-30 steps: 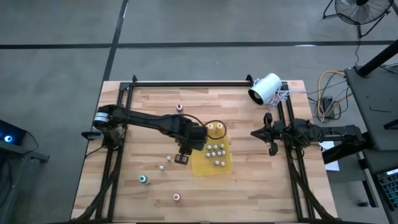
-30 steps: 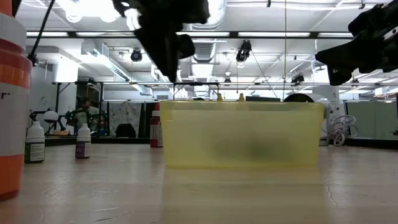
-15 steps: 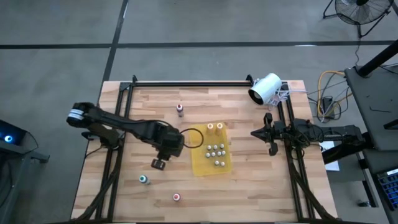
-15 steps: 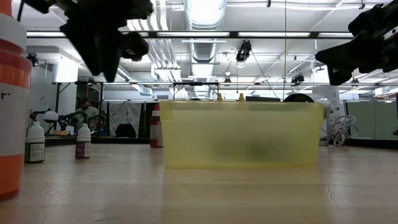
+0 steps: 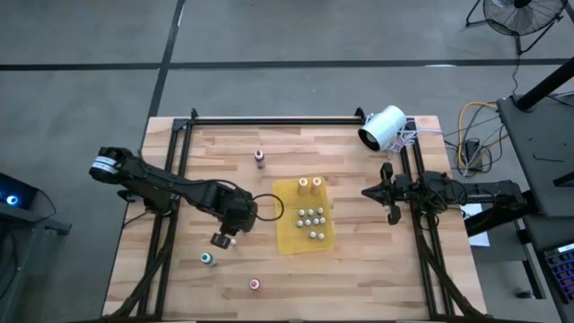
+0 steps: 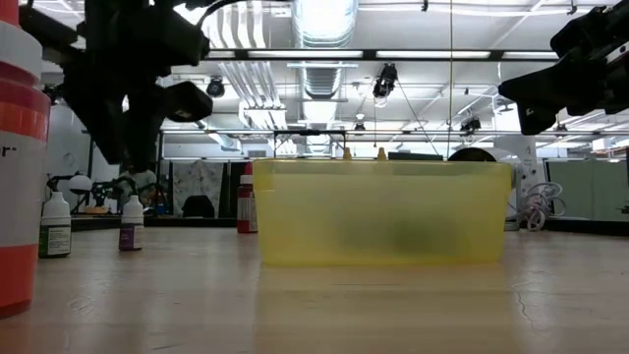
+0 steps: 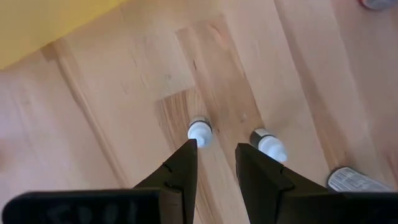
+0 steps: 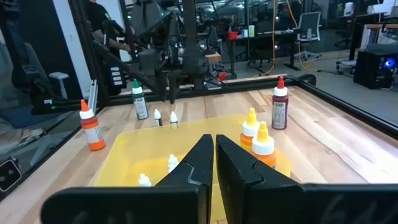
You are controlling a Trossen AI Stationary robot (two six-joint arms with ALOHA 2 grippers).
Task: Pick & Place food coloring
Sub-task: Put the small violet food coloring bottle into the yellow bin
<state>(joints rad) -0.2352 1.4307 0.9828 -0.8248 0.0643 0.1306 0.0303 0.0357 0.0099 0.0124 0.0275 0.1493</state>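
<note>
Two tiny white-capped food coloring bottles [image 7: 199, 130] [image 7: 268, 142] stand on the wooden table left of the yellow tray [image 5: 291, 235]. My left gripper [image 7: 217, 152] [image 5: 221, 239] hangs over them, pointing steeply down and open, with nothing between its fingers. One bottle stands just beyond one fingertip, the other just outside the other finger. In the tray stand two yellow-topped bottles [image 5: 309, 183] and several small white ones [image 5: 311, 219]. Teal-topped [image 5: 207, 259], pink-topped [image 5: 255, 284] and maroon [image 5: 259, 158] bottles stand loose on the table. My right gripper [image 8: 214, 143] waits shut at the table's right.
A big white cylinder-shaped device [image 5: 383, 127] lies at the far right corner. Black frame rails [image 5: 269, 119] run along the far edge and both sides of the table. Bare wood lies between the tray and the near edge.
My left gripper has gone from the tray's left edge toward the table's left edge and down, ending over the two small bottles. The bottles and the tray have stayed where they were.
</note>
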